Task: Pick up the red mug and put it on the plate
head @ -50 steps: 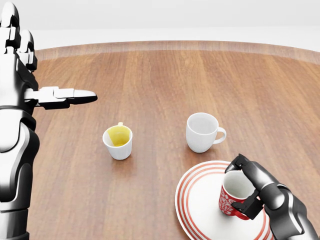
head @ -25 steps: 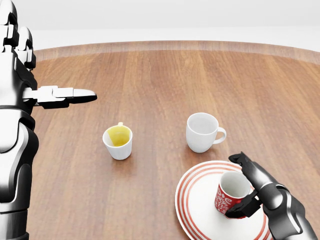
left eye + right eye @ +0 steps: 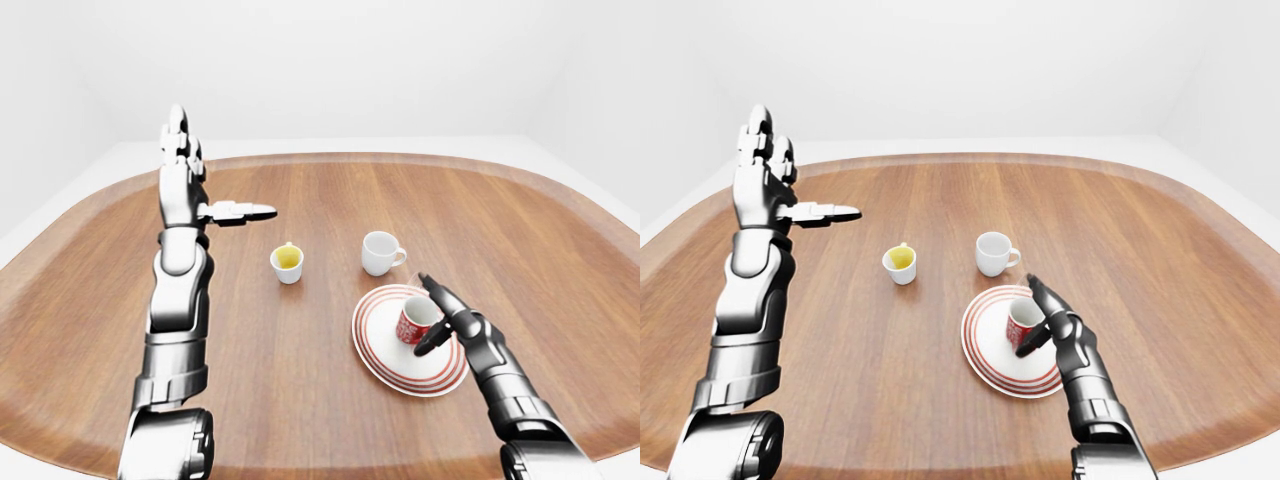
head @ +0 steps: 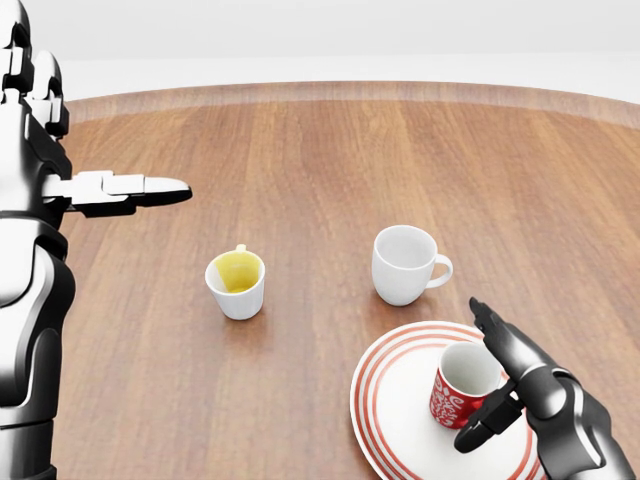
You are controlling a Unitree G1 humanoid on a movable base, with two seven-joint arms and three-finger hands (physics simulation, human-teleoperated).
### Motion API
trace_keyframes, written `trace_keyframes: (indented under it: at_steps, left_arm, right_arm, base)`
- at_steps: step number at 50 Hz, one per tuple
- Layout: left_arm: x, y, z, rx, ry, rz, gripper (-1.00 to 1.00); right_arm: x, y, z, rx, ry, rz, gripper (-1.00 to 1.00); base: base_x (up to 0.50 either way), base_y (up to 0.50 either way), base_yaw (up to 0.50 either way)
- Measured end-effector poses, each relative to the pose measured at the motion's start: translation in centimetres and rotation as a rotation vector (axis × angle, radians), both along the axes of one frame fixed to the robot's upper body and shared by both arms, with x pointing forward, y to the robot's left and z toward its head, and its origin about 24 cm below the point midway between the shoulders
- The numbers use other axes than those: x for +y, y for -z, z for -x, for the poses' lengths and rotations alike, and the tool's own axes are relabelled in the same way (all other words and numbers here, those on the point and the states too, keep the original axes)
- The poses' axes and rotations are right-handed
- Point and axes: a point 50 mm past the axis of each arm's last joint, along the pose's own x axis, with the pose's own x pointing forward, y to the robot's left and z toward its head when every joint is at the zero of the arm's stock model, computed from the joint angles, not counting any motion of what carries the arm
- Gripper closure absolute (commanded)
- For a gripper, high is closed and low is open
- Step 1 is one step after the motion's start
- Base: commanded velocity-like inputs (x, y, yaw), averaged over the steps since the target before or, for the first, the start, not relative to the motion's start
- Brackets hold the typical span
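Note:
The red mug, white inside with a white pattern on its side, stands upright on the white plate with red rings at the bottom right of the head view. My right hand is open just to the mug's right, fingers spread and apart from it. Raised high at the left, my left hand is open, one finger pointing right. The mug and plate also show in the left-eye view.
A white mug with its handle to the right stands just above the plate. A small white cup with yellow inside stands to the left. The rectangular wooden table has a raised rim.
My right hand has opened and let go of the red mug, which now stands on the plate. The left arm has barely moved.

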Motion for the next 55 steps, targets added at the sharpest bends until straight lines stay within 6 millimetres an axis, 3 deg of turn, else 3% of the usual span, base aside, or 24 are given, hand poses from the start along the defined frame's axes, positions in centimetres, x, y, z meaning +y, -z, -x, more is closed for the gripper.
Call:
trace_keyframes:
  at_steps: [10, 55]
  left_arm:
    - [0.0, -1.0, 0.2, -0.038, 0.001, -0.003, -1.00]
    - [0.0, -5.8, 1.9, -0.234, 0.007, -0.028, -1.00]
  right_arm:
    - [0.1, -2.9, -0.7, -0.084, -0.061, 0.004, -1.00]
    - [2.3, -22.8, -1.2, -0.613, -0.356, 0.176, -1.00]
  base:
    - [0.00, 0.00, 0.00]
    - [0.00, 0.00, 0.00]
